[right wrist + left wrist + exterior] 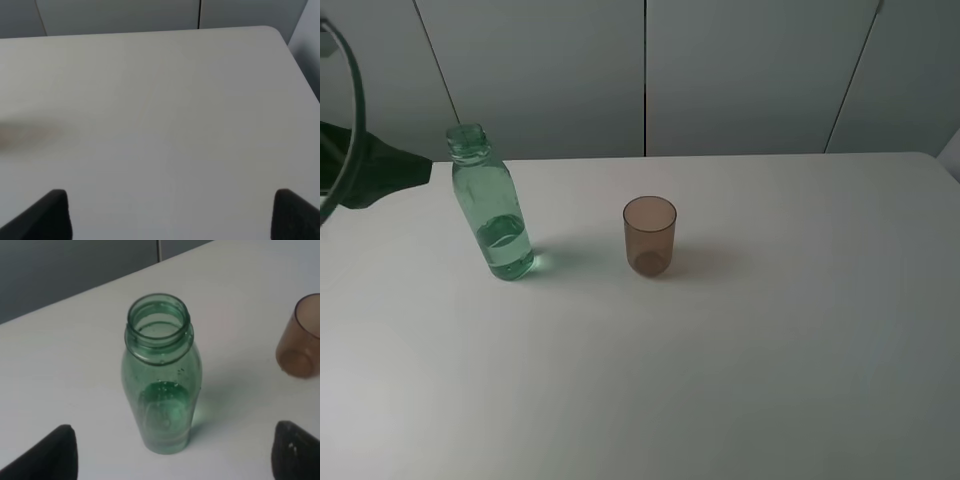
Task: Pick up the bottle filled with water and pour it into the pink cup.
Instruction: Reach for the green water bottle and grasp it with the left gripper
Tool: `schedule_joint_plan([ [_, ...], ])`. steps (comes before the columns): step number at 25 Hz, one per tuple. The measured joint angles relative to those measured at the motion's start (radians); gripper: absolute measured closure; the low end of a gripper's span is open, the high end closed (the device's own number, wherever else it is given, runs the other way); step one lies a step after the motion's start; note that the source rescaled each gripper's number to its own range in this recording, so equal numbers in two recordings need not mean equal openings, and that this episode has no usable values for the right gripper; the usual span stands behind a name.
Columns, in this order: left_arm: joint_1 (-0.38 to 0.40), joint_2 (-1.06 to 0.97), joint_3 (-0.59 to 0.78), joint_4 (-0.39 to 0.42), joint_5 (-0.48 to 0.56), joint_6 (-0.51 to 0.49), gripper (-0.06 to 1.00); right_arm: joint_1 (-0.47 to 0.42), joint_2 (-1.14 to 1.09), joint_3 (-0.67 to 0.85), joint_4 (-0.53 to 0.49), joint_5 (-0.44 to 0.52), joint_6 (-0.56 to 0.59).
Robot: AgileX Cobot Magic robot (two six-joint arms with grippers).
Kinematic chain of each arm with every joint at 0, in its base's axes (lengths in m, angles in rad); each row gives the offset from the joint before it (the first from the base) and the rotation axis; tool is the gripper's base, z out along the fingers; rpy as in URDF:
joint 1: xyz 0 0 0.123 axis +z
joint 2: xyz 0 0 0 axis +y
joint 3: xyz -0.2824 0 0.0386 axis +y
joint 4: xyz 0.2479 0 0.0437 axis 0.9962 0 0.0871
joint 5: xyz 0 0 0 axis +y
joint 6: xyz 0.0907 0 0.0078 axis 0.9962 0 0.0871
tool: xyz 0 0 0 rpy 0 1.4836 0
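My left pincer (172, 455) gapes wide, holding nothing. Ahead of it the bottle (160, 390) stands upright on the bench (75, 365), part full, with the pink cup (300, 337) near it. I judge this the approach. Next I must advance and close around the bottle's body.

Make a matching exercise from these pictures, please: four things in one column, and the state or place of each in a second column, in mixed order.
Things
1. bottle
2. pink cup
3. left gripper
4. right gripper

States
A. open, with only table ahead of it
B. upright, no cap, some water inside
C. open, aimed at the bottle, not touching it
D. upright, to the right of the bottle in the high view

Pairs: 1-B, 2-D, 3-C, 4-A
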State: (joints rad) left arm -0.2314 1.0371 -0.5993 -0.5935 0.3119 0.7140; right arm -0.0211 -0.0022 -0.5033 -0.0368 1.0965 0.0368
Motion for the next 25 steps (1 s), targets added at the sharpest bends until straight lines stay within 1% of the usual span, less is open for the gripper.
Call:
schedule_joint_plan([
  [2,-0.016,0.011,0.054,-0.038,-0.084,0.045,-0.05,0.0,0.0,0.0,0.0,0.0,0.0],
  [4,-0.028,0.018,0.105,-0.05,-0.174,0.087,-0.05,0.0,0.0,0.0,0.0,0.0,0.0],
  [8,-0.056,0.052,0.173,-0.057,-0.349,0.122,-0.05,0.0,0.0,0.0,0.0,0.0,0.0],
  [11,-0.082,0.106,0.187,-0.061,-0.431,0.138,-0.05,0.0,0.0,0.0,0.0,0.0,0.0],
  [13,-0.092,0.148,0.187,-0.056,-0.46,0.149,-0.05,0.0,0.0,0.0,0.0,0.0,0.0],
  [19,-0.108,0.243,0.187,-0.032,-0.502,0.151,-0.05,0.0,0.0,0.0,0.0,0.0,0.0],
  [22,-0.142,0.277,0.187,-0.034,-0.533,0.094,-0.05,0.0,0.0,0.0,0.0,0.0,0.0],
  [25,-0.16,0.3,0.187,-0.034,-0.561,0.053,-0.05,0.0,0.0,0.0,0.0,0.0,0.0],
])
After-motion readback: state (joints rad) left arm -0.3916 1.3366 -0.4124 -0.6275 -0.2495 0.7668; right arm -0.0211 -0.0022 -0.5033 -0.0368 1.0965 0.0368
